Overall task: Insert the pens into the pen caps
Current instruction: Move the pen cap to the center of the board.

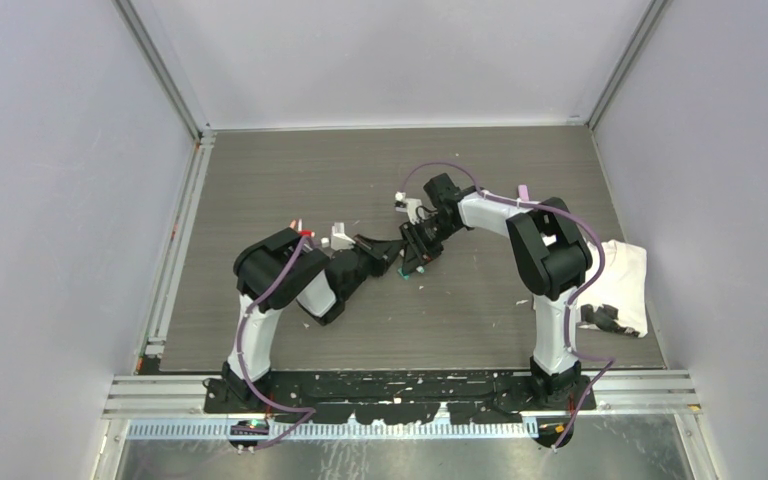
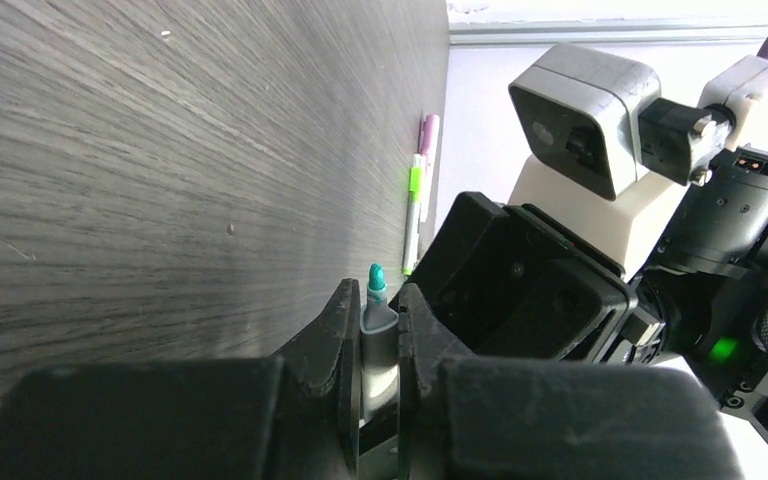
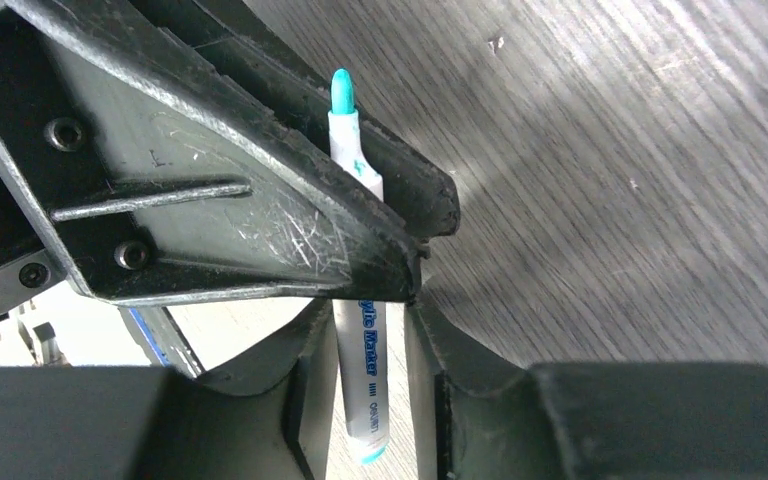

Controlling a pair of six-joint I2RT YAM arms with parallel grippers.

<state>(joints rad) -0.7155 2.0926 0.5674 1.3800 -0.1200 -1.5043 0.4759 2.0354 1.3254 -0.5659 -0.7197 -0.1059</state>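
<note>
A white pen [image 3: 365,370] with a teal tip [image 3: 341,92] is clamped between the fingers of my left gripper [image 2: 378,300], which is shut on it. The teal tip [image 2: 376,283] sticks out past those fingers on one side, and the white barrel on the other. My right gripper [image 3: 367,315] straddles the same pen's lower body, open, with a gap on each side. The left gripper's black fingers [image 3: 260,200] cross just above it. From above, both grippers meet mid-table, the left [image 1: 392,252] and the right [image 1: 418,248]. I cannot make out a loose pen cap in any view.
Two more pens lie side by side beyond the grippers, one with a bright green section [image 2: 412,215] and one pink [image 2: 427,135]. A white cloth [image 1: 625,285] lies at the table's right edge beside the right arm. Small white specks dot the wood surface.
</note>
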